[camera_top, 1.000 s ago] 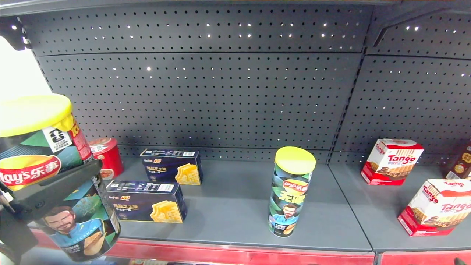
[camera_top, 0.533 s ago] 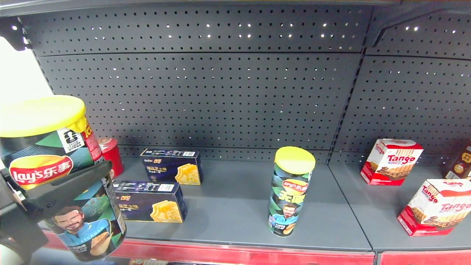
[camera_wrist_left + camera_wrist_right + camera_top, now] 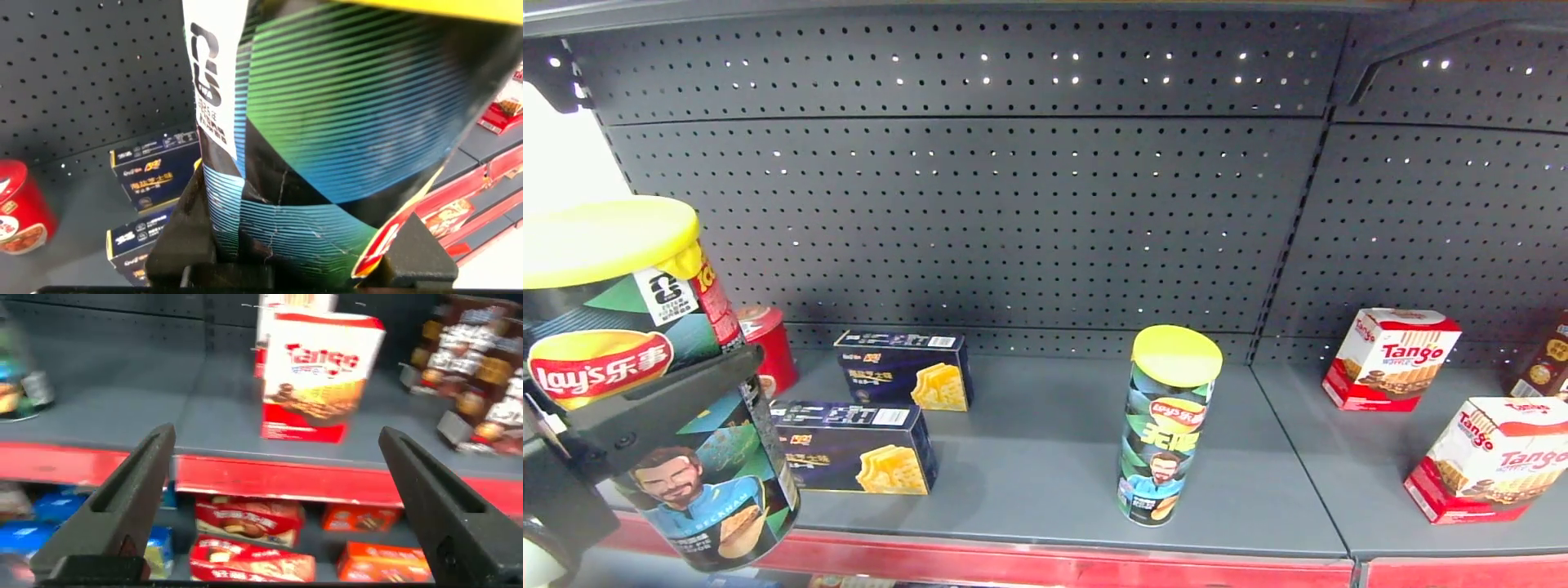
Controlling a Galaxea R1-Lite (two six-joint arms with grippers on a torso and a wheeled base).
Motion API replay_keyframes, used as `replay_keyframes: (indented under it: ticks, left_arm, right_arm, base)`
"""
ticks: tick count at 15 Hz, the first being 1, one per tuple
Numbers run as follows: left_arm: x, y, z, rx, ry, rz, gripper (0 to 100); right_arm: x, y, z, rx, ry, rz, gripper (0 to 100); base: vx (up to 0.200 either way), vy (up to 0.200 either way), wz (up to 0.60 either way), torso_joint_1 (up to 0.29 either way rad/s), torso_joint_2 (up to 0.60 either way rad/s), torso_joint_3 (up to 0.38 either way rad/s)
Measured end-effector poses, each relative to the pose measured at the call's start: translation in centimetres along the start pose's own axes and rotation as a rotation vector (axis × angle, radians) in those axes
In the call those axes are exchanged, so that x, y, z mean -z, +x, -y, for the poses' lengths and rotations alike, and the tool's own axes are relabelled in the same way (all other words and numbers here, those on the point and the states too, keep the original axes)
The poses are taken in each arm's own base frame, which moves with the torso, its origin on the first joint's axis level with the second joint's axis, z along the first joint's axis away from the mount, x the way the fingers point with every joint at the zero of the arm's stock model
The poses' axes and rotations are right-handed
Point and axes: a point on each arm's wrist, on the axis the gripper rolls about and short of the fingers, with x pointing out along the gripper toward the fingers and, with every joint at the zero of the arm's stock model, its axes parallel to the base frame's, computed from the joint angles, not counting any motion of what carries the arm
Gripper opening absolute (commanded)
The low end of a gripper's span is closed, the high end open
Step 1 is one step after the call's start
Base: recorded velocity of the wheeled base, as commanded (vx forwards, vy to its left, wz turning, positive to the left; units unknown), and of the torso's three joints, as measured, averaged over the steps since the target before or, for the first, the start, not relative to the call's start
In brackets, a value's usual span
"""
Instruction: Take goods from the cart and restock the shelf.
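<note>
A tall chips can (image 3: 621, 327) with a yellow lid hangs upright at the far left, just in front of the grey shelf (image 3: 1045, 465) and above its red front edge. My left gripper (image 3: 645, 396) is shut on it around the middle. In the left wrist view the can (image 3: 343, 139) stands between the black fingers (image 3: 184, 237). A matching can (image 3: 1172, 425) stands mid-shelf. My right gripper (image 3: 278, 441) is open and holds nothing, facing a red-and-white wafer box (image 3: 319, 376) on the shelf.
Two navy cracker boxes (image 3: 903, 367) (image 3: 854, 445) and a red tin (image 3: 764, 347) sit at the shelf's left. Wafer boxes (image 3: 1392, 359) (image 3: 1494, 461) occupy the right bay. Bare shelf lies between the navy boxes and the standing can. A lower shelf holds red packs (image 3: 245, 523).
The held can shifted a little to the right, then rose slightly with my left gripper. Goods on the shelf have not moved.
</note>
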Motion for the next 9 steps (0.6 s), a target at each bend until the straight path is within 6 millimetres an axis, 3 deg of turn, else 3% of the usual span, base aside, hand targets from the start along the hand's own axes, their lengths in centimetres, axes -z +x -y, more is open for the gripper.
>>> replay_keyframes:
  ticks: [9]
  left_arm:
    - [-1.1,1.3,0.2,0.03,0.003,0.013,0]
  right_arm:
    - [0.0,0.0,-0.1,-0.052,0.002,0.001,100]
  base:
    - [0.0,0.0,0.0,0.0,0.0,0.0]
